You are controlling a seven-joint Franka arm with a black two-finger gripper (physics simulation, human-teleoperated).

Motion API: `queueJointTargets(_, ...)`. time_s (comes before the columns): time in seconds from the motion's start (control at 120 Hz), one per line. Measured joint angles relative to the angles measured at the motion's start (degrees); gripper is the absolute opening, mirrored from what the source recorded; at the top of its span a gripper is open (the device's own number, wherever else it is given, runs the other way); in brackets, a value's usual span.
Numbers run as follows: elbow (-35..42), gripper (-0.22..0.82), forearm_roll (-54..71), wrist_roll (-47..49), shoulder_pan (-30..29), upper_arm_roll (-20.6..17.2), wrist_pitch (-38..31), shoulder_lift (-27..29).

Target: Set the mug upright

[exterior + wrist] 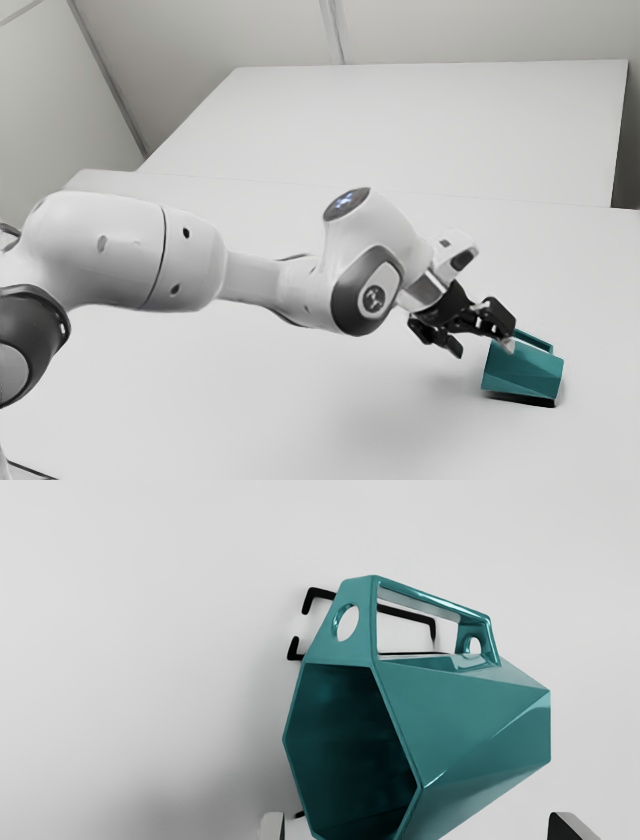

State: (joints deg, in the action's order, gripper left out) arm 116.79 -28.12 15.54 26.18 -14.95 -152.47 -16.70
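A pale table (250, 410) carries one mug, lying on its side. One white arm (190, 250) reaches over it. Its one gripper (482, 348) stands open, fingertips well apart; in the exterior view the teal mug (523, 374) lies at its four o'clock. Two small emblems (374, 299) on the arm are too tiny to read.

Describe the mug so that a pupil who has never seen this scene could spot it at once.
Across the pale table, follow the white arm to its black gripper. Beside the gripper is a faceted mug, tipped on its side. Its teal colour sets it apart from both.
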Motion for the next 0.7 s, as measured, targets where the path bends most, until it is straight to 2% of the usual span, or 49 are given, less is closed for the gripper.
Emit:
queueJointTargets(0.392, -5.15, 0.56, 0.17, 0.94, 0.18, -1.01, -3.22, -6.65)
queueJointTargets(0.7, -7.66, 0.53, 0.37, 1.17, 0.73, -1.66, -4.67, -8.54)
